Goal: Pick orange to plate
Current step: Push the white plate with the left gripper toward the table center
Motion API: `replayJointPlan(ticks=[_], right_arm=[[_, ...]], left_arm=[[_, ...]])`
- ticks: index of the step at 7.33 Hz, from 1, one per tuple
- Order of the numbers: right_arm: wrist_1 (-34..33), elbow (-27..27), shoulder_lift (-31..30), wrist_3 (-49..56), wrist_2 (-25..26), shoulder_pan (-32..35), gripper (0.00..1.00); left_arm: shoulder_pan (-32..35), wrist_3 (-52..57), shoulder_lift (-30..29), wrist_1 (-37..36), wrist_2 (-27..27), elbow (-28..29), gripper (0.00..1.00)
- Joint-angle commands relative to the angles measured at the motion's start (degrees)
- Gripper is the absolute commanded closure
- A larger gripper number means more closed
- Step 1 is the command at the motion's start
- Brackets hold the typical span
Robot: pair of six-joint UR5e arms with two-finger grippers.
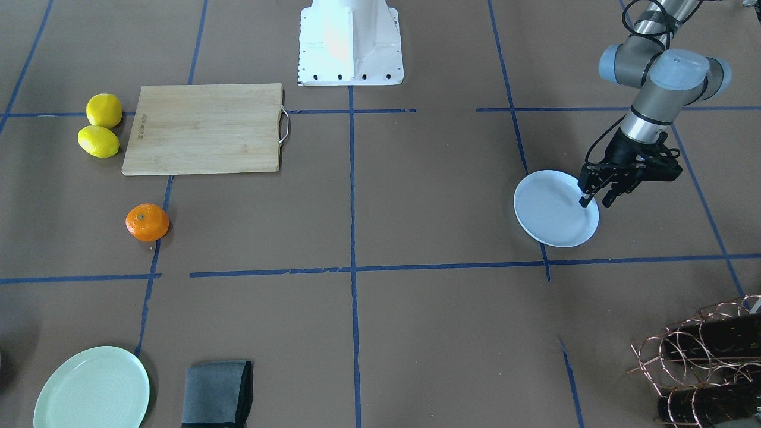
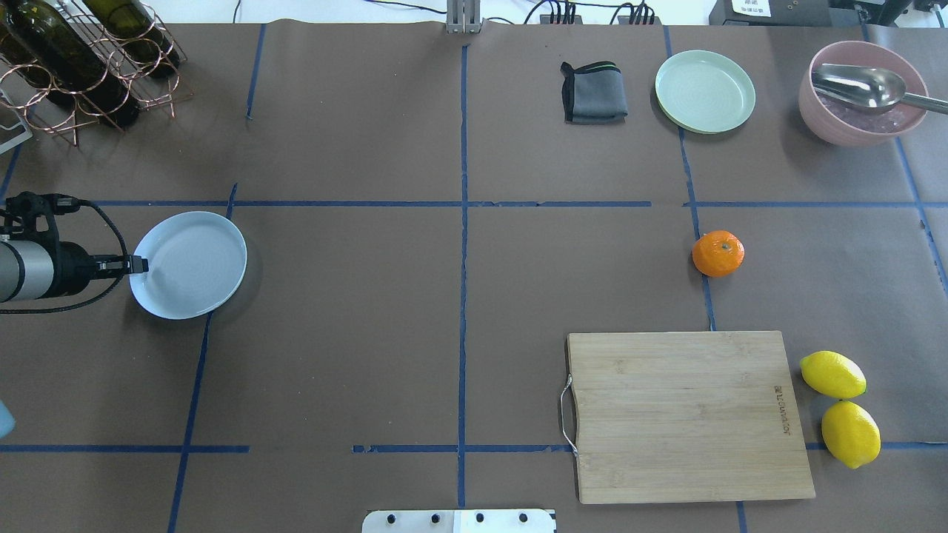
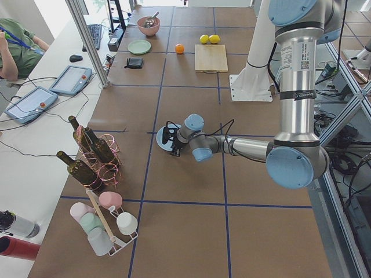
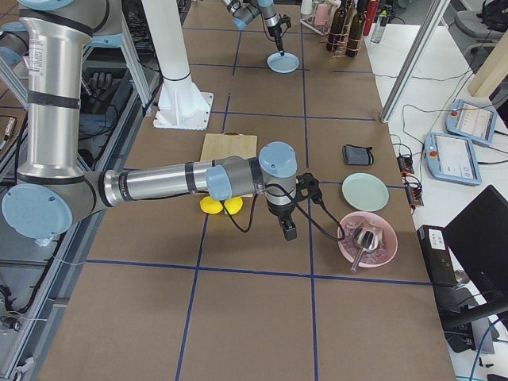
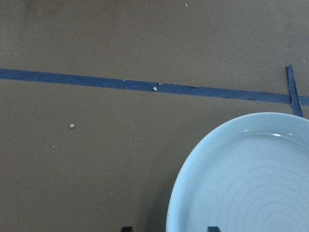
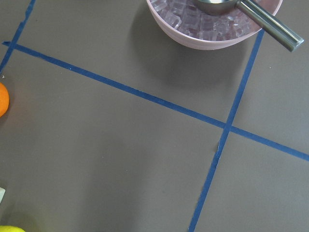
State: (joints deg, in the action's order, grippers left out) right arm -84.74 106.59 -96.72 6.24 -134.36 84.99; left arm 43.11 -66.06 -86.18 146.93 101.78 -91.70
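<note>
The orange (image 2: 718, 253) sits alone on the brown table at the right, beyond the cutting board; it also shows at the left edge of the right wrist view (image 6: 1, 99). The pale bluish-white plate (image 2: 192, 266) lies far off at the left. My left gripper (image 1: 596, 203) is open at the plate's rim (image 5: 251, 183), one finger over the plate and one outside it. My right gripper (image 4: 290, 232) hovers near the pink bowl, to the right of the orange; I cannot tell whether it is open or shut.
A wooden cutting board (image 2: 689, 414) lies near the robot with two lemons (image 2: 832, 374) beside it. A pale green plate (image 2: 705, 91), a grey cloth (image 2: 594, 92) and a pink bowl (image 2: 837, 133) holding a metal spoon stand at the far right. A wine rack (image 2: 81, 66) is at the far left.
</note>
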Motion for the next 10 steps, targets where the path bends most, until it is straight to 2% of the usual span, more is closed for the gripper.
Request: replayJointPlan(ticks=[1,3,5,6,8,9,10], right_arm=[[-0.1,0.0,0.0,0.0,-0.2,0.0,0.00],[0.0,0.2,0.0,0.0,-0.3,0.0,0.00],[0.0,0.2,0.0,0.0,-0.3,0.0,0.00],[-0.1,0.2,0.0,0.0,-0.3,0.0,0.00],[0.0,0.2,0.0,0.0,-0.3,0.0,0.00],[-0.1,0.3,0.0,-0.1,-0.3,0.0,0.00],[-0.1,0.3,0.0,-0.1,-0.3,0.0,0.00]], left_arm=[[0.0,0.6,-0.1,-0.1,0.1,-0.3,1.00],[0.0,0.4,-1.1,-0.4,0.5,-3.6,1.00],[0.4,-0.4,-6.7,-2.2,0.4,-3.8,1.00],[0.3,-3.3,-12.0,-6.3,0.2,-3.8,1.00],[-2.0,-11.9,-28.7,-25.3,-0.4,-3.0,1.00],[-6.8,-16.4,-33.3,-29.9,-3.4,-2.3,1.00],[-9.2,-19.5,-36.4,-30.6,-5.3,-0.1,1.00]])
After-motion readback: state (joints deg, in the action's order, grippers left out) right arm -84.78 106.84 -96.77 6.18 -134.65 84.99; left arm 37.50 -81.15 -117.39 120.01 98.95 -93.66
